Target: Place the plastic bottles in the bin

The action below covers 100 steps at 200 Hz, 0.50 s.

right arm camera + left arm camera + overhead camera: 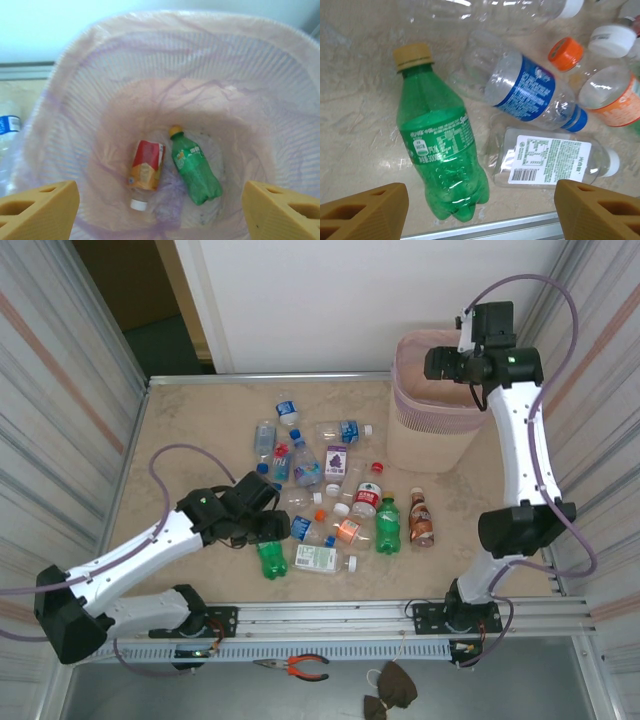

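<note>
My left hand (480, 215) hangs open over the green bottle (437, 145) with nothing held, and this is where I could slip. The bottle lies on its side at a slant to my fingers, so if I come down without turning, I judge the fingers would meet it off-square and the smooth round wall could roll or squirt out. The clear bottle with the white label (550, 160) lies just beside its base, perhaps touching, and I could nip or shove it instead. The blue-labelled bottle (525, 87) sits close on the far side and might get nudged too. The rail (485, 227) at the near edge of the bench (355, 100) runs right by the green bottle's base, so there is little room for a finger on that side. The green bottle has a tan cap and a green label, looks thin-walled and empty, and would likely dent under a hard squeeze. It lies at the near left of the scattered plastic bottles (330, 490) in the middle of the bench. My right hand (160, 210) is open and empty above the bin (75, 65), which stands at the far right. Inside it a second green bottle (196, 167) and a red-labelled bottle (146, 170) lie at the bottom
</note>
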Tool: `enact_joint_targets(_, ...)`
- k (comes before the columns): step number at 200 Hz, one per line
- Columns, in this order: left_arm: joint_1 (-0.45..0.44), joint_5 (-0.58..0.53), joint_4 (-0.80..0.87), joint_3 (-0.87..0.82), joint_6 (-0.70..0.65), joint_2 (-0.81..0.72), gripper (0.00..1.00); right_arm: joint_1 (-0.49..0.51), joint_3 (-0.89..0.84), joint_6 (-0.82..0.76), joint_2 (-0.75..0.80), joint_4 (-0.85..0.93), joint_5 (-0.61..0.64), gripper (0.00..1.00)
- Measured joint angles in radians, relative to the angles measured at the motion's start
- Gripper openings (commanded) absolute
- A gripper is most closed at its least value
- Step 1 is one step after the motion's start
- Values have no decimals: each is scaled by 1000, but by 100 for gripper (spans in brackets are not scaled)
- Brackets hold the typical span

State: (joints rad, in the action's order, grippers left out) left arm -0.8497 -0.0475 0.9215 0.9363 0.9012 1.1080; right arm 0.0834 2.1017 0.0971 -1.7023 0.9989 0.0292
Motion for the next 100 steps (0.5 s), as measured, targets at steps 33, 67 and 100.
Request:
enact_joint_targets(33,-48,1,6,-48,73,5,78,10,-47,5,95,-40,-4,86)
enact_joint_targets(67,-77,4,-16,-108,141,16,78,13,-82,8,157,-74,-8,86)
enact_joint_targets(100,-82,18,-78,-210,201,5,78,15,-100,11,183,-94,-31,87)
